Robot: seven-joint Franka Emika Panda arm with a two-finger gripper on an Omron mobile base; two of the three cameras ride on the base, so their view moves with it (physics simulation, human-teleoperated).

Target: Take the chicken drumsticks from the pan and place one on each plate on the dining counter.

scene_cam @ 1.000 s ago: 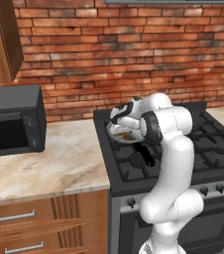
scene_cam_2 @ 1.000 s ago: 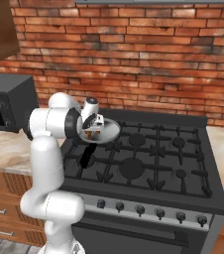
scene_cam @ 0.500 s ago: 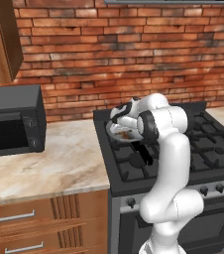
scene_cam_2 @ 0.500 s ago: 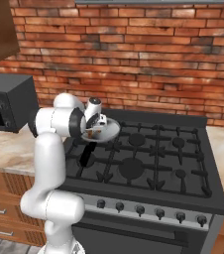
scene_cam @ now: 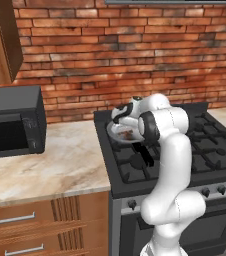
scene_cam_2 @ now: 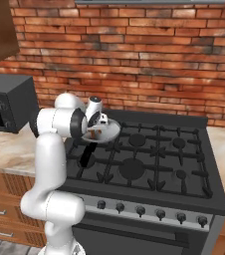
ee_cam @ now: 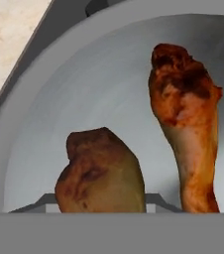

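The pan (ee_cam: 99, 84) is round and light grey and sits on the stove's back left burner, also seen as the pan (scene_cam: 121, 133) and the pan (scene_cam_2: 104, 130). Two golden-brown chicken drumsticks lie in it. The far drumstick (ee_cam: 188, 114) lies lengthwise, its thin bone end toward the camera. The near drumstick (ee_cam: 101, 171) sits between my fingertips (ee_cam: 47, 200), which press against both its sides. My gripper (ee_cam: 100, 201) reaches down into the pan, also seen as the gripper (scene_cam: 127, 126) and the gripper (scene_cam_2: 97, 127). The plates and the dining counter are out of view.
The pan's black handle (scene_cam: 146, 154) points toward the black stove's front edge (scene_cam_2: 149, 199). A dark microwave (scene_cam: 10, 120) stands on the marbled worktop (scene_cam: 50, 165) left of the stove, over wooden drawers. A brick wall runs behind.
The jaws have narrowed from wide apart onto the near drumstick. The arm has hardly moved over the pan.
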